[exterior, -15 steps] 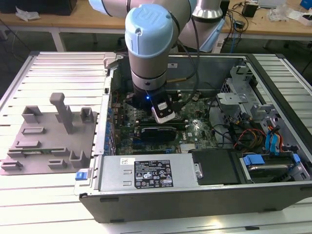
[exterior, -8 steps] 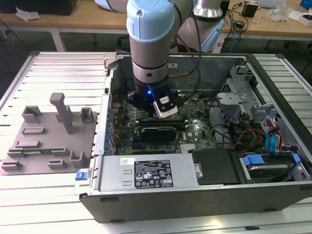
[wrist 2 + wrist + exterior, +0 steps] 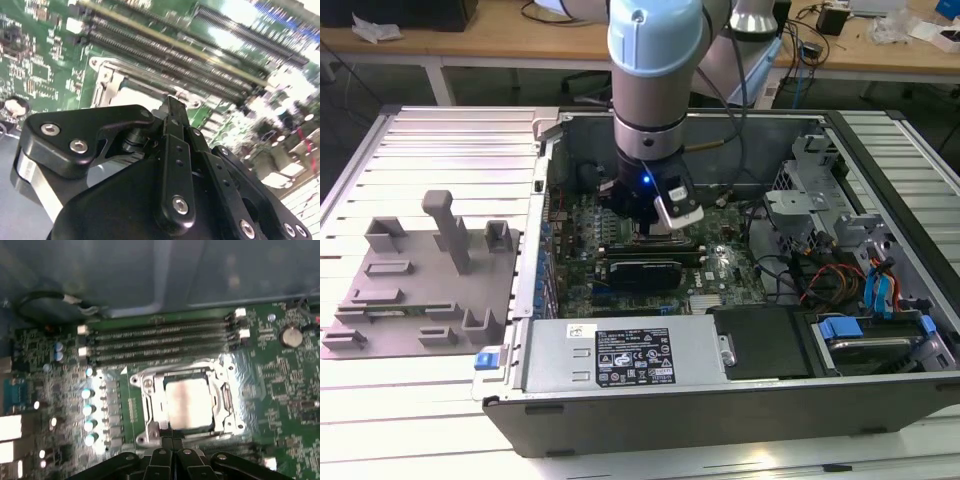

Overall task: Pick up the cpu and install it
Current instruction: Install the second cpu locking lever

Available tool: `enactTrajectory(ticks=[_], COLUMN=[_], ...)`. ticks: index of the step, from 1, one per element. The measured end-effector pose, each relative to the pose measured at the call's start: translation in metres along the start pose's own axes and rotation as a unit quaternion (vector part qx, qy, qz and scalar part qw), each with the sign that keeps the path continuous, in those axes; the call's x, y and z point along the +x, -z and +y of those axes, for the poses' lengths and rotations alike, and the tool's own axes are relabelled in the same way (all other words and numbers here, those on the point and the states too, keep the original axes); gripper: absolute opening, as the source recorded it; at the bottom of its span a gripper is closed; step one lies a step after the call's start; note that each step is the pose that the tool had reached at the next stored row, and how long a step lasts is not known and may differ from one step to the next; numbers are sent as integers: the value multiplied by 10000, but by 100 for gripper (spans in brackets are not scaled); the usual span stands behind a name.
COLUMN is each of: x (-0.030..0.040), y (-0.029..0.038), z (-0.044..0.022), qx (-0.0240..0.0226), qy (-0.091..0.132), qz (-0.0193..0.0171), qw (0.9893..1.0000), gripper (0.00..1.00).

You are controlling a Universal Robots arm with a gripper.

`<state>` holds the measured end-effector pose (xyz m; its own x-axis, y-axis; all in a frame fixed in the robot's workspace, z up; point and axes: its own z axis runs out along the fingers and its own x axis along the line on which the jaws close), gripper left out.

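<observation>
- I see the cpu in the first wrist view: small, flat, square, with a pale silver-white metal top.
- It lies level inside the metal-framed socket on the green motherboard, frame on all sides.
- Glare washes out its top.

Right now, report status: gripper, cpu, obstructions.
Gripper low inside the case, at the socket's edge; fingers closed, holding nothing. Cpu lies in the motherboard socket, pale top showing. Nothing lies over the cpu.
</observation>
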<state>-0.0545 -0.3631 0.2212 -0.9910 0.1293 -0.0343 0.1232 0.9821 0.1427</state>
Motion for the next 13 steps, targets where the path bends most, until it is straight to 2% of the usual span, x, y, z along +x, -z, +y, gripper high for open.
enactTrajectory(ticks=[2, 3, 6, 13], x=[-36, -91, -163, -175], y=[-11, -18, -26, 86], z=[63, 104, 143, 173], qx=[22, 40, 63, 84], qy=[3, 2, 3, 2], qz=[-3, -4, -1, 5], qw=[10000, 10000, 10000, 10000], gripper=[11, 11, 11, 11])
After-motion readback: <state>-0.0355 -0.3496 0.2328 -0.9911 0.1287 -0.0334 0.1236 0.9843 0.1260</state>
